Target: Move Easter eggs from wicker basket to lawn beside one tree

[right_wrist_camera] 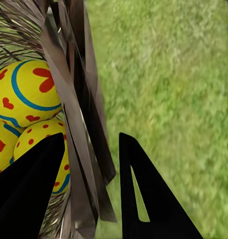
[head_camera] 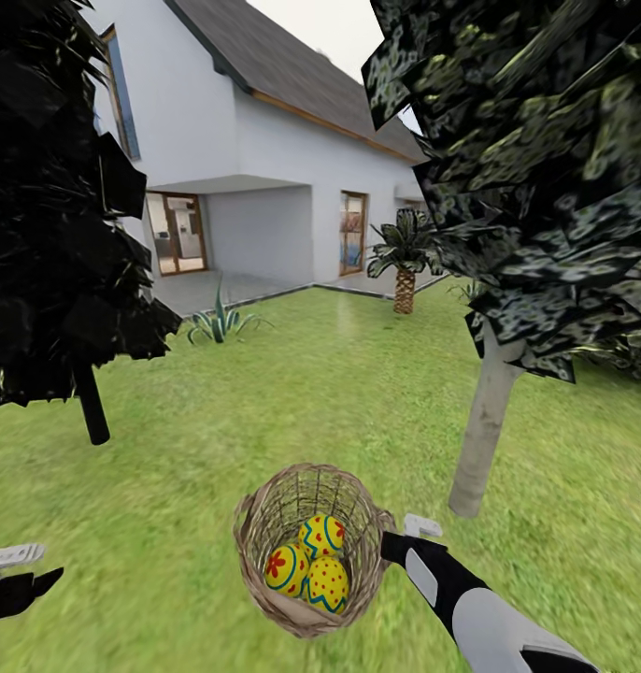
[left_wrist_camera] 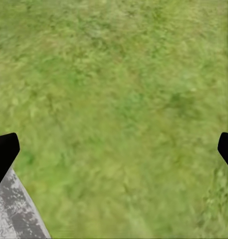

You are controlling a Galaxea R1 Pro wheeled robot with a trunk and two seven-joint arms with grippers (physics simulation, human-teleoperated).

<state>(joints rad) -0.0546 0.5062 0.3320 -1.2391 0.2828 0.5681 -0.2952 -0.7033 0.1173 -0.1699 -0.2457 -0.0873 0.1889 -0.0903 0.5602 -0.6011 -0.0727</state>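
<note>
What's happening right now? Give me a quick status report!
Right gripper straddling basket wall, one finger inside, closed on it. Left gripper open over lawn. Three eggs in basket. Tree close by, nothing blocking.

You see: wicker basket (head_camera: 306, 551) – rough woven cane, matt | Easter eggs (head_camera: 311, 565) – smooth, glossy paint | lawn (head_camera: 264, 402) – mottled matt grass | tree (head_camera: 486, 421) trunk – pale, smooth

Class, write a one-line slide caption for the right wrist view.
Right gripper straddling the wicker basket wall, three Easter eggs inside.
</note>
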